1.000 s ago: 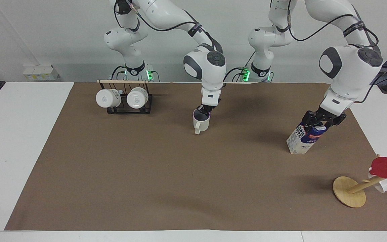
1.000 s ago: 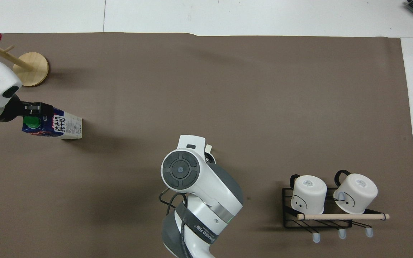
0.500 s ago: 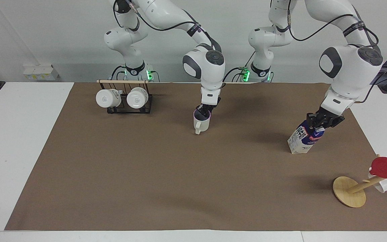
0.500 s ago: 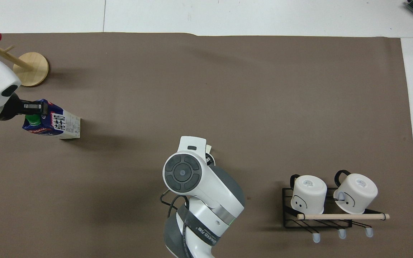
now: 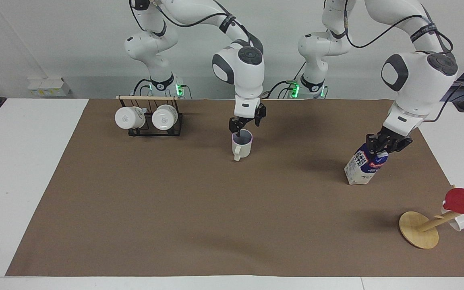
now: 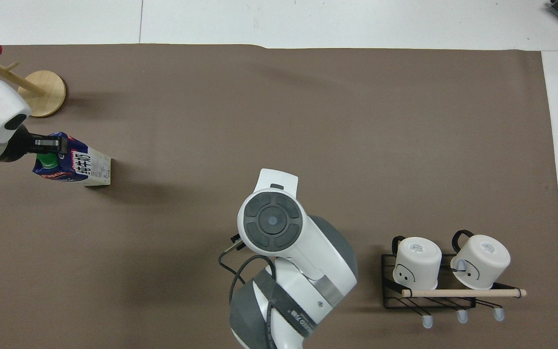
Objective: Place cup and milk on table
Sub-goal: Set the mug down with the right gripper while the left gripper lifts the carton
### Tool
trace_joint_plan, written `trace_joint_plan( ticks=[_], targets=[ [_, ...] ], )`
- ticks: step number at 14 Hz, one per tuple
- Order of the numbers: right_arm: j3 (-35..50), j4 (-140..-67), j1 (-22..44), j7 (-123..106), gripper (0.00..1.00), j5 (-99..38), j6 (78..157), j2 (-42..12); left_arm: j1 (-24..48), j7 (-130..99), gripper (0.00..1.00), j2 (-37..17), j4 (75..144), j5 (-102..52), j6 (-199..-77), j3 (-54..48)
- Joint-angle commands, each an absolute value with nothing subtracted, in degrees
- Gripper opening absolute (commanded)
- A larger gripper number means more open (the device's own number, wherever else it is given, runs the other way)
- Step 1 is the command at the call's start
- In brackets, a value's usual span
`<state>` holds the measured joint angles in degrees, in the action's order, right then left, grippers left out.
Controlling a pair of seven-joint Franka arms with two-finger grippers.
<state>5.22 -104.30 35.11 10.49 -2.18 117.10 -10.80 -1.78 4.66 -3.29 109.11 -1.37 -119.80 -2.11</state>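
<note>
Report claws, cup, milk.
Right claw open over cup, which stands on table. Left claw shut on upright milk. Nothing in the way.

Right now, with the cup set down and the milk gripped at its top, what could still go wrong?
1. The milk stands upright, pinched at its gable by the left gripper; knocked on release, it may tip over.
2. The right gripper, open, hangs just above the cup; a sideways retreat might clip the rim.

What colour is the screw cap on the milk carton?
Green. The milk carton's cap shows best in the overhead view.
</note>
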Motion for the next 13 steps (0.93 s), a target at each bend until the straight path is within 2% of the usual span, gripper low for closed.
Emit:
trace_joint_plan(
  ticks=[1,4,8,13],
  targets=[
    [5.54,-103.81,31.13,10.55,1.00,-5.44,111.91,-5.55,3.14,-1.55,0.34,-2.55,109.42,-0.97,-120.06,-1.85],
    [5.10,-102.92,28.05,11.69,1.00,-5.80,107.76,-1.86,9.47,-10.26,0.34,-2.46,109.51,-0.97,-120.94,-1.93],
    [5.01,-102.57,20.06,11.60,1.00,-5.80,103.98,3.50,17.39,-18.44,0.34,-2.46,109.51,-0.97,-121.72,-1.93],
    [4.22,-96.25,11.61,11.16,1.00,-4.31,96.70,4.22,24.78,-27.23,0.34,-2.73,110.21,-0.97,-123.49,-1.93]
  ],
)
